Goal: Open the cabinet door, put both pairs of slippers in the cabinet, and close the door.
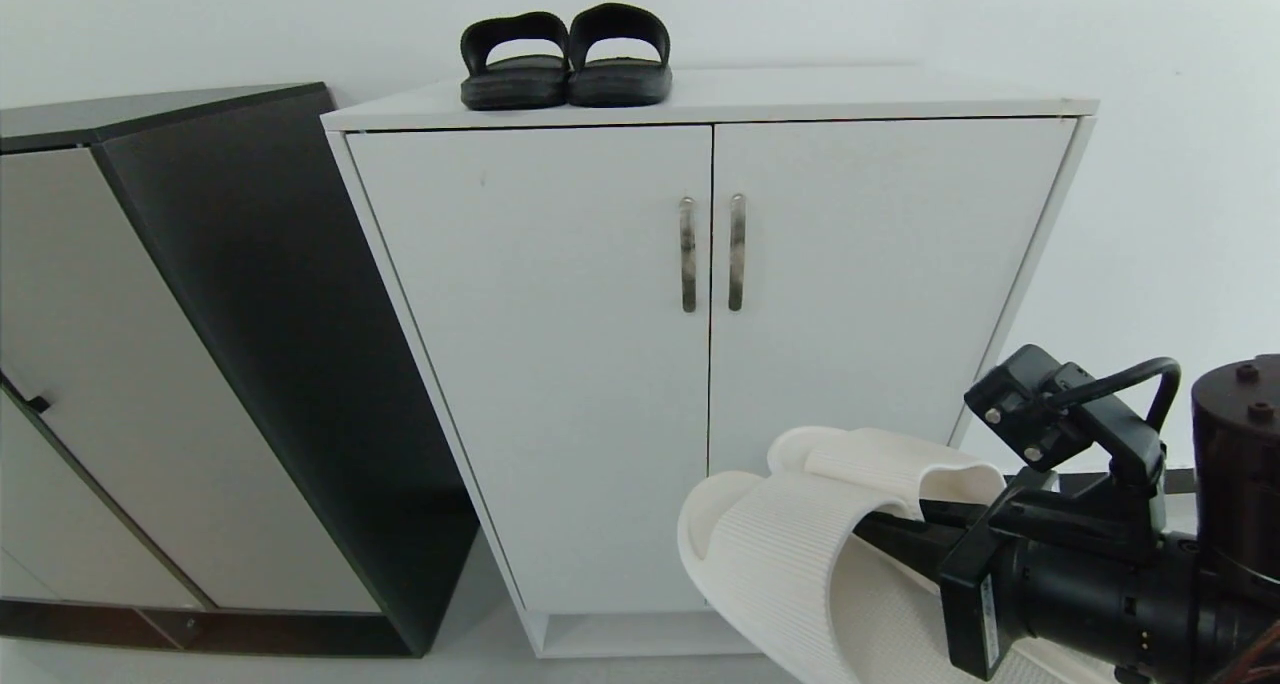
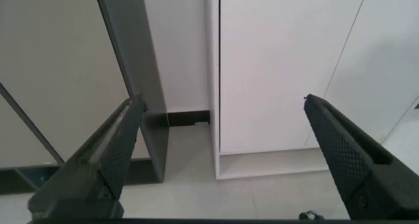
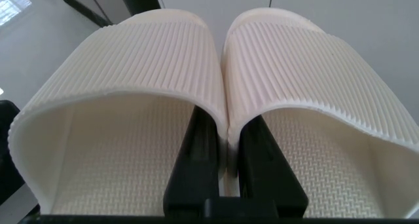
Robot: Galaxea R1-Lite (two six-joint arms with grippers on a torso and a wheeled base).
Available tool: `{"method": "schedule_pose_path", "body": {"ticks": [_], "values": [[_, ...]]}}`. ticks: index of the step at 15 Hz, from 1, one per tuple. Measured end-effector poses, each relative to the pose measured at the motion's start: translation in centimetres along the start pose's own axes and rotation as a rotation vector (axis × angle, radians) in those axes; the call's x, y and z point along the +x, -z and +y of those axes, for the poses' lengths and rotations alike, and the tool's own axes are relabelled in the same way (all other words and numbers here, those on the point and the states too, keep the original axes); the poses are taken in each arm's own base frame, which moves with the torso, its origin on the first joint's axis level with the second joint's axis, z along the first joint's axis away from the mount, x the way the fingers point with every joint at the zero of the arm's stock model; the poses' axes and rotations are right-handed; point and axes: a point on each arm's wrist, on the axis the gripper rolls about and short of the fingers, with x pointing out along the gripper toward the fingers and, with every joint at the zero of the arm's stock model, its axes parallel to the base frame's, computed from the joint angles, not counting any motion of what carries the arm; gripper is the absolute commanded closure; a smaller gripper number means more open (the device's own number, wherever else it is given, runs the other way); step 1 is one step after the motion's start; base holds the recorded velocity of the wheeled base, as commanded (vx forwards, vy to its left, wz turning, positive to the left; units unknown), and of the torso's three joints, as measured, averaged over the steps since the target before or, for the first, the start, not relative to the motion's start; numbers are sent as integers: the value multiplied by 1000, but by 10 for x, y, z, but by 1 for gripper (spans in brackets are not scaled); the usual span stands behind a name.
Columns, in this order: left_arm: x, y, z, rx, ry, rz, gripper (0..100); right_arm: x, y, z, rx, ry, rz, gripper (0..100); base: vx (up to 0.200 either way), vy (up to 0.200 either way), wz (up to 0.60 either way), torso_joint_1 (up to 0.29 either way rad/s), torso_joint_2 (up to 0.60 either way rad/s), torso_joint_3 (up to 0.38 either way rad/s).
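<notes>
Cream ribbed foam slippers (image 1: 790, 554) hang low before the white two-door cabinet (image 1: 540, 364), your right gripper (image 3: 226, 129) clamped on their two touching inner strap walls; the left gripper (image 2: 224, 103) stands wide apart, holding nothing. Both doors are shut, so the slim metal handles (image 1: 688, 254) fall to the left gripper. The soft foam may squeeze and one slipper slide out (I think the grip is narrow). Black rubbery slippers (image 1: 565, 59) wait on the cabinet top.

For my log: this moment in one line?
cabinet doors shut | right gripper shut on white slippers | black slippers atop cabinet | left gripper open
</notes>
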Motion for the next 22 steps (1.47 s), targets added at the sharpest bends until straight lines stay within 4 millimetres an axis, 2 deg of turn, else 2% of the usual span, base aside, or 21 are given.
{"method": "schedule_pose_path", "body": {"ticks": [2,4,6,8,12,16,22], "values": [[3,-2,0,25,7,36,0,0,0,0,0,-1,-1,100,0,0,0,0,0,0],[6,-23,0,38,50,40,0,-1,1,0,-2,-3,3,100,0,0,0,0,0,0],[15,-52,-1,36,162,68,0,-1,2,0,-3,-4,6,100,0,0,0,0,0,0],[34,-78,-4,19,342,121,0,-1,5,0,-6,-3,15,100,0,0,0,0,0,0],[91,-136,-14,1,680,141,0,-1,6,0,-48,-3,-3,100,0,0,0,0,0,0],[137,-175,-50,-47,960,172,0,1,8,-2,-36,-4,-66,100,0,0,0,0,0,0],[208,-212,-118,-164,1111,108,0,3,18,-4,-57,5,-29,100,0,0,0,0,0,0]]}}
